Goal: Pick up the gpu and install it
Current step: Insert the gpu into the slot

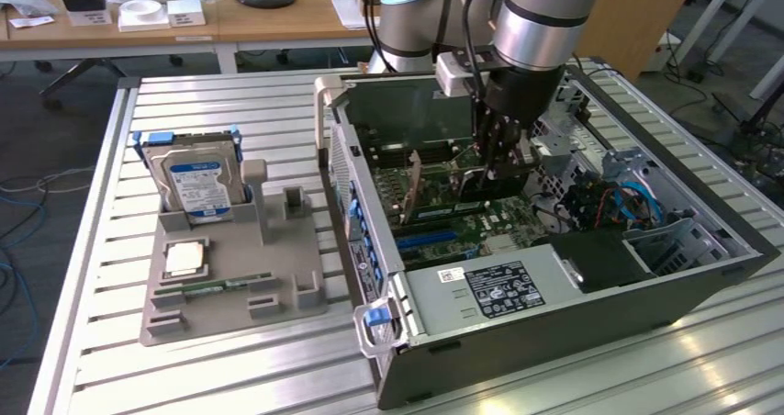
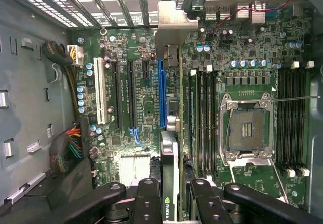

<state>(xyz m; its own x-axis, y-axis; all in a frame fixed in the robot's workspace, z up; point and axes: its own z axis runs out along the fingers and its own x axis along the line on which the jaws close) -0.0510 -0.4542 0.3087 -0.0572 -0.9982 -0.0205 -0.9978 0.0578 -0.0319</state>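
The gpu hangs edge-on between my fingers, its silver end bracket toward the case's rear slot openings. My gripper is shut on the gpu, a black finger pressed on one face. The card sits just beside the long blue slot on the green motherboard; I cannot tell whether it touches the slot. In the exterior view my gripper reaches straight down into the open computer case, with the dark gpu upright beneath it over the motherboard.
A grey parts fixture at the exterior view's left holds an upright hard drive, a processor and a RAM stick. Inside the case are the power supply, an empty processor socket and cable bundles.
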